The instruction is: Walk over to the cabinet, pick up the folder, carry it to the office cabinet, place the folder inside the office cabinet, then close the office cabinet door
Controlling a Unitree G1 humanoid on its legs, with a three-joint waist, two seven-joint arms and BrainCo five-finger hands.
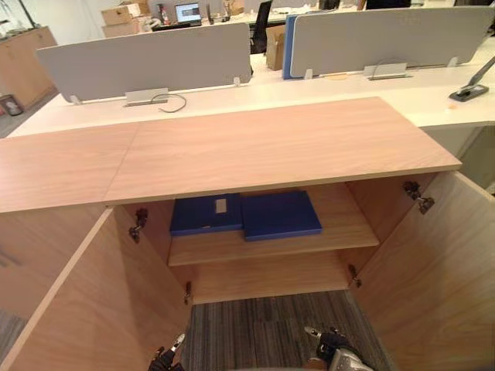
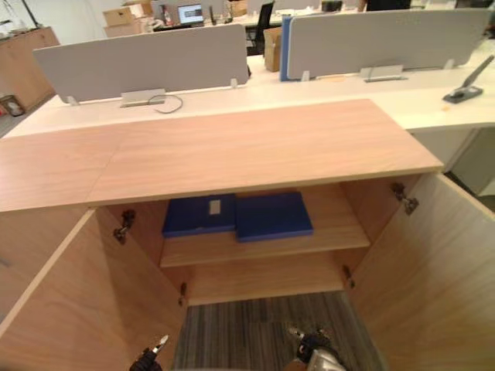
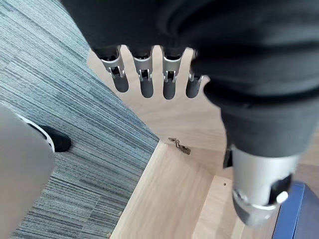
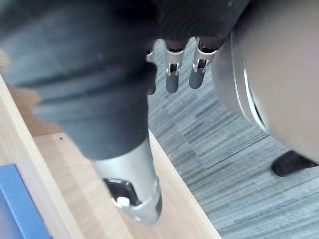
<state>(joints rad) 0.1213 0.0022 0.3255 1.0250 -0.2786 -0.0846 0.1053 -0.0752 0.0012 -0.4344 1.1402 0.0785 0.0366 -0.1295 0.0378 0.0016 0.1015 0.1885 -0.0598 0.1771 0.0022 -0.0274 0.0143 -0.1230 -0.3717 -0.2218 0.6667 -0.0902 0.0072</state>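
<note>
Wood-laminate office cabinet directly ahead, both doors swung wide: left door and right door stand out toward the robot, metal hinges visible at the inner walls. On the cabinet's upper shelf lie two blue folders flat, side by side and touching: the labelled folder, with a small white label on its cover, toward the cabinet's left wall, and the plain folder just beside it toward the middle. Cannot tell which of the two is the task's own. Lower compartment of the cabinet shows bare board. Striped grey carpet runs up to the cabinet's foot between the open doors. Left hand hangs low in front of the cabinet by the left door; its fingers are straight and spread, nothing in them. Right hand hangs low in front of the cabinet nearer the right door; its fingers likewise straight, holding nothing. Behind the cabinet a pale desk carries two grey divider panels, with a thin cable looping on the desk by the left panel.
</note>
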